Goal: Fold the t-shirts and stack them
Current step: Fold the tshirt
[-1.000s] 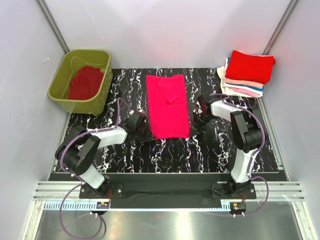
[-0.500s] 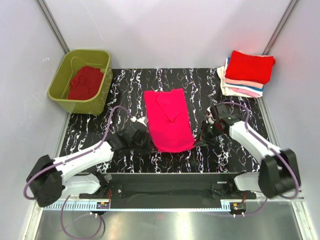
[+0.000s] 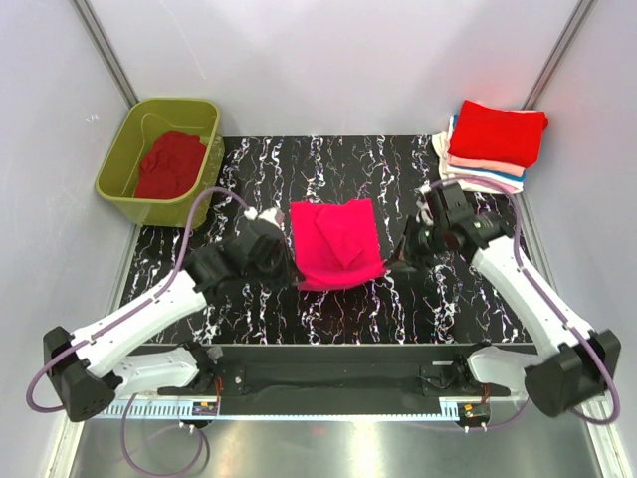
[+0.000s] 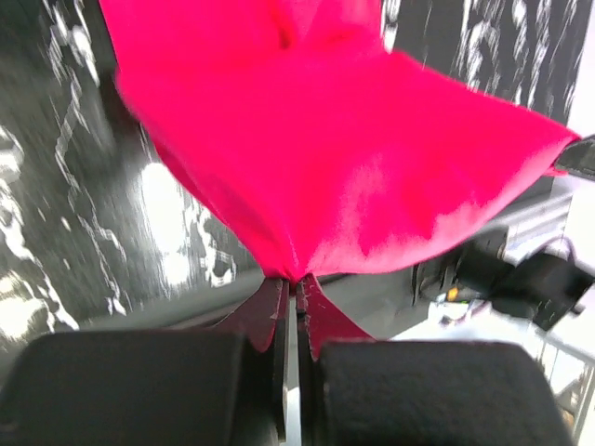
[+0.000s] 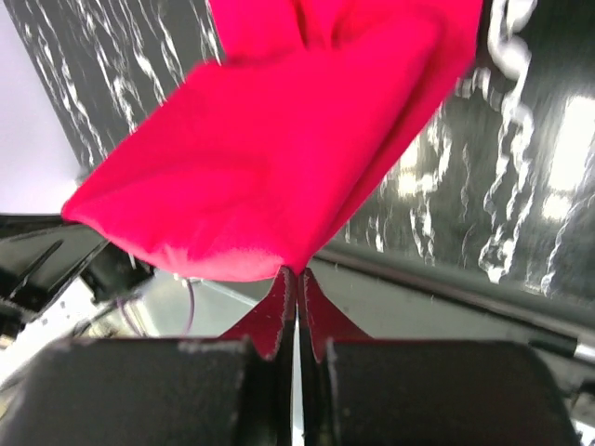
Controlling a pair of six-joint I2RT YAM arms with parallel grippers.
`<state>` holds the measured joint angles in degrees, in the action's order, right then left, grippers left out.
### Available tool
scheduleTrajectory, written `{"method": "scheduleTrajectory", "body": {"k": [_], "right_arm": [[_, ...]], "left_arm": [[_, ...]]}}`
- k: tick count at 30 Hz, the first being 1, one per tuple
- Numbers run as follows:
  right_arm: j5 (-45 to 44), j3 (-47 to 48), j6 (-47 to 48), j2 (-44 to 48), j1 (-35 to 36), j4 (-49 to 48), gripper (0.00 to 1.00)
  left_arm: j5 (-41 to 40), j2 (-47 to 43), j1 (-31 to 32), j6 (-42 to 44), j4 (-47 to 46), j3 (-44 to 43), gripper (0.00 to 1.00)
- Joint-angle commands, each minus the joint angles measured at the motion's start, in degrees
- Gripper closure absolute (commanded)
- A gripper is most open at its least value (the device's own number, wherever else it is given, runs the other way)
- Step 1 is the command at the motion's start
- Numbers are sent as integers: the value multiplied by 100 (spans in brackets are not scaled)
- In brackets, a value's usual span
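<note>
A magenta-pink t-shirt (image 3: pixel 336 242) lies mid-mat, its near hem lifted and carried toward the far end. My left gripper (image 3: pixel 291 267) is shut on the hem's left corner, seen pinched between the jaws in the left wrist view (image 4: pixel 296 283). My right gripper (image 3: pixel 390 263) is shut on the right corner, seen in the right wrist view (image 5: pixel 297 275). The shirt fills both wrist views (image 4: pixel 335 139) (image 5: pixel 279 149). A stack of folded t-shirts (image 3: pixel 490 147), red on top over pale pink and white, sits at the far right. A crumpled red t-shirt (image 3: pixel 171 164) lies in the tub.
An olive-green plastic tub (image 3: pixel 122 159) stands at the far left, on the far left corner of the black marbled mat (image 3: pixel 299 314). White enclosure walls close in on three sides. An aluminium rail (image 3: pixel 328 378) runs along the near edge by the arm bases.
Both grippers have lifted the shirt's near hem and carried it away from the bases, so the shirt now looks somewhat shorter. Both arms' elbows have swung outward.
</note>
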<state>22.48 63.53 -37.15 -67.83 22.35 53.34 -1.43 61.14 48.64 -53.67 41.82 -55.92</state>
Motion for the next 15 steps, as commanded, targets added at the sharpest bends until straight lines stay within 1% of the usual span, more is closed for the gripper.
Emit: {"method": "scheduleTrajectory", "body": {"k": [1, 2, 4, 5, 8, 12, 15], "right_arm": [[-612, 844, 347, -519, -37, 124, 100], [-665, 993, 409, -808, -72, 133, 100], [-753, 1381, 550, -1064, -134, 133, 100], [-754, 1573, 568, -1300, -186, 98, 100], [-745, 1951, 673, -1740, -275, 54, 100], [-727, 2278, 752, -2154, -389, -8, 100], [-684, 2506, 797, -2444, -477, -43, 100]], "left_arm": [[-77, 353, -416, 716, 230, -620, 100], [28, 528, -635, 805, 221, -709, 100], [108, 696, -838, 1067, 177, -963, 100], [273, 897, -1056, 1139, 177, -1052, 100], [564, 1301, -1391, 1403, 81, -1350, 100], [872, 1830, -1700, 1657, -7, -1711, 100], [1179, 2164, -1911, 1693, -130, -1852, 100]]}}
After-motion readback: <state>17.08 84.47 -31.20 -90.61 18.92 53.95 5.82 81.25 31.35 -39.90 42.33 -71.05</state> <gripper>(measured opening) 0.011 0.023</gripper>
